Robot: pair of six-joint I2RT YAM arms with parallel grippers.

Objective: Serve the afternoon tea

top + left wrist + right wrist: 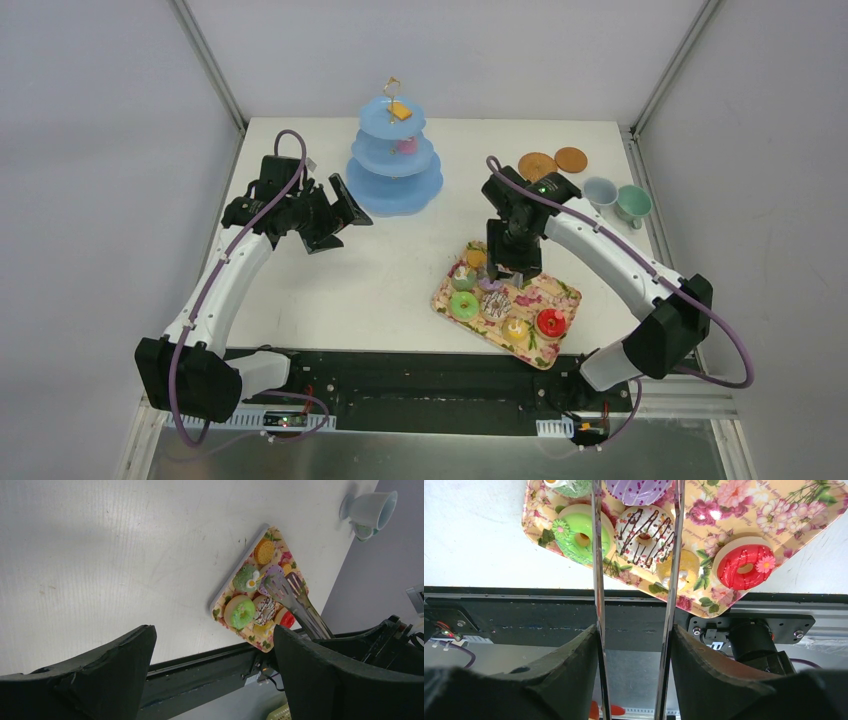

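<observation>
The sweets lie on a flowered tray: a green donut, a white chocolate-striped donut, a red donut, a yellow sweet, a purple donut, a green cupcake and an orange biscuit. My right gripper is shut on metal tongs, whose arms reach past the striped donut to either side of the purple one. My left gripper hangs open and empty near the blue tiered stand. That stand holds an orange biscuit and a pink sweet.
Two brown round coasters lie at the back right, with two pale cups beside them. A black rail runs along the table's near edge just below the tray.
</observation>
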